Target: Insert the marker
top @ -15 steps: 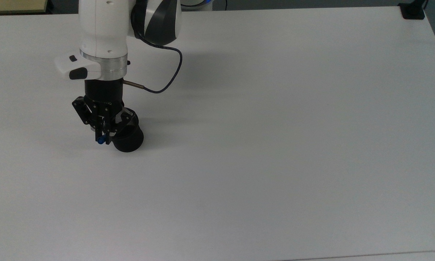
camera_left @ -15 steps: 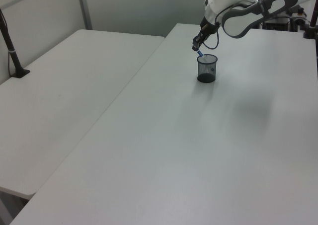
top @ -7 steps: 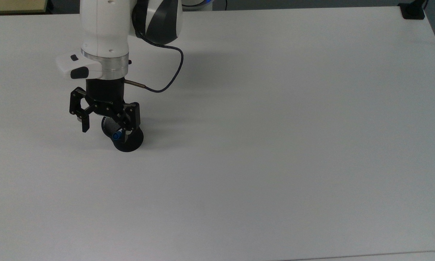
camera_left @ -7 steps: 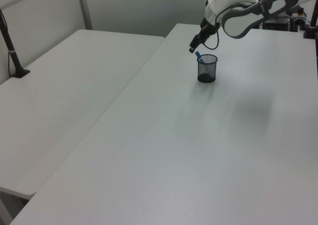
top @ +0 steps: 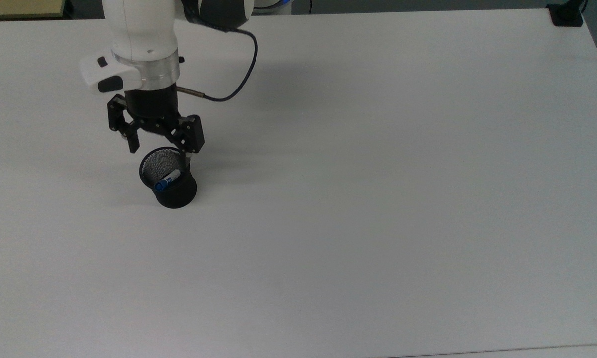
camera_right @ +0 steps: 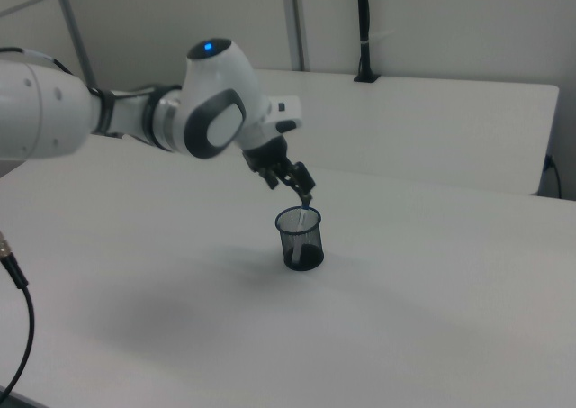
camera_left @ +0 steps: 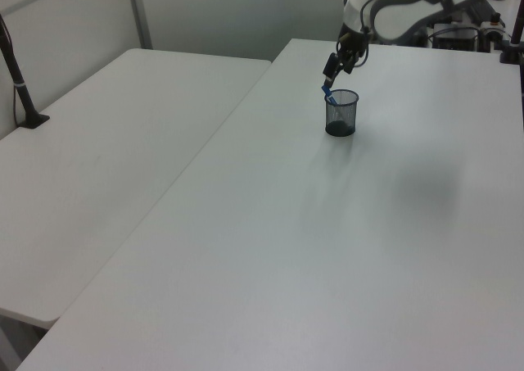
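Note:
The marker (top: pixel 167 180) leans inside the black mesh cup (top: pixel 180 196), its blue cap resting against the rim on the top view's lower left. In the left view the marker's blue end (camera_left: pixel 329 97) pokes just above the cup (camera_left: pixel 341 115). My gripper (top: pixel 160 151) hovers open a little above the cup's far rim, holding nothing, fingers spread to either side. The right view has the gripper (camera_right: pixel 304 192) just over the cup (camera_right: pixel 300 240).
The white table (top: pixel 378 199) stretches wide to the top view's right. A black clamp base (top: pixel 566 15) sits at its far right corner. A second table (camera_left: pixel 98 158) with a black pole (camera_left: pixel 16 68) stands on the left view's left.
The gripper opened and let go of the marker, which dropped into the cup. The gripper then rose and drew back toward the top view's upper edge.

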### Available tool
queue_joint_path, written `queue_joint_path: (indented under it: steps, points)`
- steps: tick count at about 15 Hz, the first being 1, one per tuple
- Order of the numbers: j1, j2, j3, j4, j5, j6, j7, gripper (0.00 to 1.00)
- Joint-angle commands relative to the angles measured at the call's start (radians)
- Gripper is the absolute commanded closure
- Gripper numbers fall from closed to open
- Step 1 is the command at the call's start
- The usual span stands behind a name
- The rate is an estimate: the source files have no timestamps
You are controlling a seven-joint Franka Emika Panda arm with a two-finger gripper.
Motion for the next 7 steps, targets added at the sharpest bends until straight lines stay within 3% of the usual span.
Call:
queue_joint_path:
  steps: [1, 4, 7]
  points:
    - [0.025, -0.073, -0.002, 0.034, 0.037, -0.249, 0.0, 0.0]
    - [0.029, -0.075, -0.002, 0.134, 0.062, -0.485, -0.003, 0.0]
    - [0.028, -0.108, 0.001, 0.168, 0.064, -0.562, -0.009, 0.0]
